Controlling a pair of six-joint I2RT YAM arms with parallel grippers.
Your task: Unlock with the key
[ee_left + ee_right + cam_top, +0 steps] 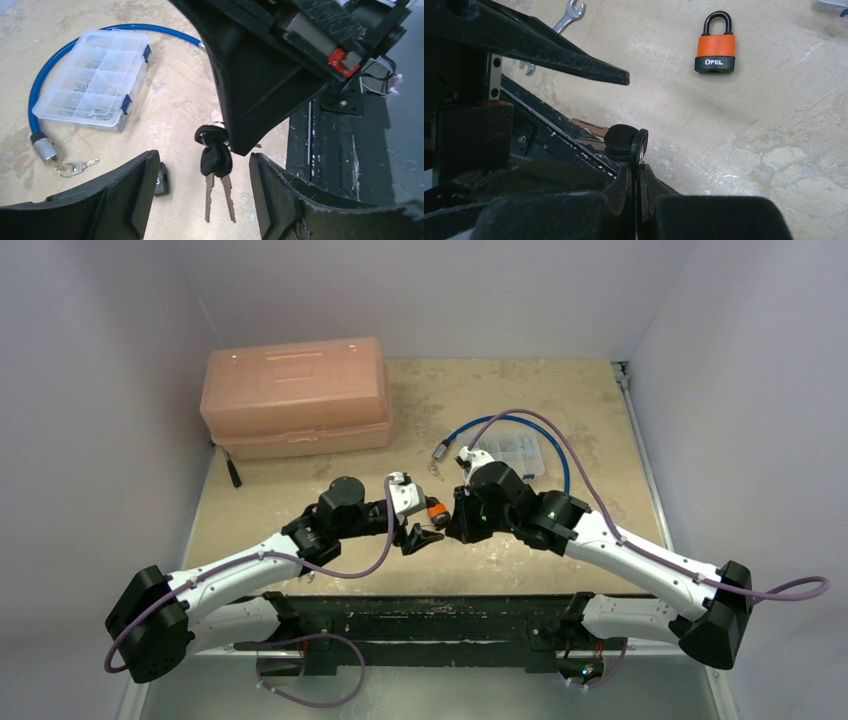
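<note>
Two black-headed keys [216, 159] hang on a ring, blades pointing down, above the table. My right gripper [639, 172] is shut on another black-headed key on that ring, and the key heads [624, 142] stick out past its tips. My left gripper [204, 159] is open, one finger [135, 195] left of the keys and the other right of them, touching neither. The orange and black padlock [715, 47] lies flat on the table, shackle closed, away from both grippers. From above, both grippers [420, 537] [458, 525] meet near the padlock [435, 510].
A blue cable lock [35, 95] with small keys [75, 167] curls around a clear organizer box [92, 77]. The padlock's black end shows by my left finger. A wrench [569, 12] lies to the front left of the padlock. A pink toolbox [295, 395] stands back left.
</note>
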